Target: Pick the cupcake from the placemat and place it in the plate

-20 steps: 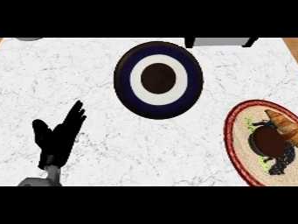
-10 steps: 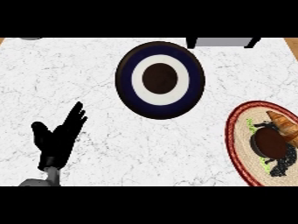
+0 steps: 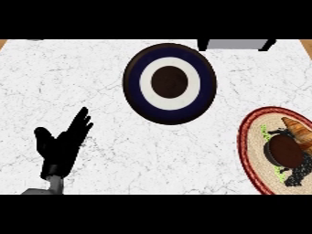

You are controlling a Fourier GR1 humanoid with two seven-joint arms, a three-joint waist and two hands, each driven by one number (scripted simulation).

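The cupcake [image 3: 284, 151] sits on the round placemat [image 3: 251, 151] at the counter's [image 3: 118, 151] right edge, with dark food beside it; the right hand is out of view. The left hand [image 3: 60, 146] rests open near the counter's front-left, fingers straight. The plate [image 3: 169, 83] lies near the far edge.

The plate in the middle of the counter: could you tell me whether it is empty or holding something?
Empty: the plate shows only its own rings; the cupcake sits on the placemat.

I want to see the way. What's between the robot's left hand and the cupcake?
In the head view, only bare marble counter lies between the left hand and the cupcake.
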